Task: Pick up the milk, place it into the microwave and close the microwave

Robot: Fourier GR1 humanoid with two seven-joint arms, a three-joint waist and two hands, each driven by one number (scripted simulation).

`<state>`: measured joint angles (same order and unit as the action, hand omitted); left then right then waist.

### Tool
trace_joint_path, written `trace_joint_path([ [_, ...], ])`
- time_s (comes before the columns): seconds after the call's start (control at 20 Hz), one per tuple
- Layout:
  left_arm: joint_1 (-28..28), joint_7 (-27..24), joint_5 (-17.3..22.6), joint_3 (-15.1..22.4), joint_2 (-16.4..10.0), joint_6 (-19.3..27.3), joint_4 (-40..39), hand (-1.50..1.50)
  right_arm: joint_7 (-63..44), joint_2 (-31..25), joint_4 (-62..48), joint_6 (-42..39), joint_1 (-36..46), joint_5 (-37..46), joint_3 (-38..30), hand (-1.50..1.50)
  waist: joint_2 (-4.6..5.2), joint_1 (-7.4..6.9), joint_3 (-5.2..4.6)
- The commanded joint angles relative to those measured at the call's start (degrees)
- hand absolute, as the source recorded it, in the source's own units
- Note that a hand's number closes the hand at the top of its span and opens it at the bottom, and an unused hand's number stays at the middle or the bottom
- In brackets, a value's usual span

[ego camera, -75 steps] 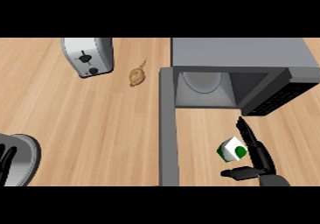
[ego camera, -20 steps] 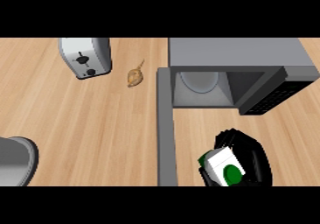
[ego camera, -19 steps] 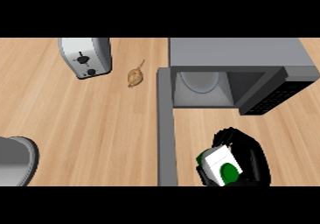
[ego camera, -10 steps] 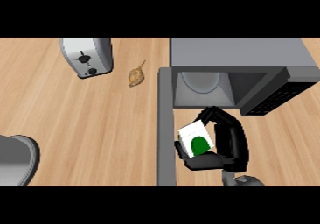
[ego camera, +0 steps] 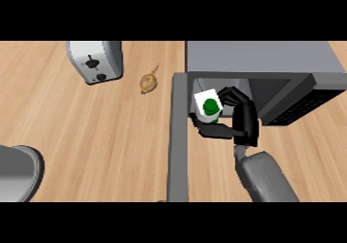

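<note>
The right robot hand [ego camera: 242,123], fingers curled round the milk [ego camera: 208,105], holds it at the microwave [ego camera: 260,59] mouth, centre frame. Placing is in hand. Next it likely needs setting inside, releasing, then swinging the open door [ego camera: 178,142] shut.

White green-marked milk [ego camera: 208,106] tilted at open microwave [ego camera: 260,59] mouth.

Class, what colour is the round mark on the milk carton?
Green, on the white milk carton, seen best in the head view.
</note>
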<state>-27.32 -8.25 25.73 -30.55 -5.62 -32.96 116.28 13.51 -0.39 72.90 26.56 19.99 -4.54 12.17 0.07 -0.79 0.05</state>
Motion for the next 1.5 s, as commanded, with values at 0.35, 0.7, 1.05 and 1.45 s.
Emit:
trace_joint_path([
  [0.35, 3.0, -0.7, -2.4, -1.1, 0.3, -1.9, -4.4, -1.5, 17.1, -0.3, -34.2, -6.2, 17.7, -5.2, -13.2, 1.5, 0.25, -0.46, -0.01],
  [0.7, 5.6, -1.5, -5.0, 0.0, 0.1, -2.6, -7.6, -1.5, 27.9, -4.2, -49.3, -6.8, 26.3, -3.7, -17.3, 1.5, 0.84, -1.55, 0.02],
  [1.05, 8.1, 0.6, -4.1, 0.0, 0.3, -0.4, -6.5, -1.5, 33.3, -3.5, -57.7, 0.3, 33.1, -1.3, -18.8, 1.5, 1.09, -2.28, 0.07],
  [1.45, 8.1, -1.1, -2.8, -1.4, -2.1, -3.9, -10.9, -1.5, 30.0, -5.4, -63.8, 15.0, 39.7, 7.1, -13.6, 1.5, 1.32, -3.16, -0.02],
])
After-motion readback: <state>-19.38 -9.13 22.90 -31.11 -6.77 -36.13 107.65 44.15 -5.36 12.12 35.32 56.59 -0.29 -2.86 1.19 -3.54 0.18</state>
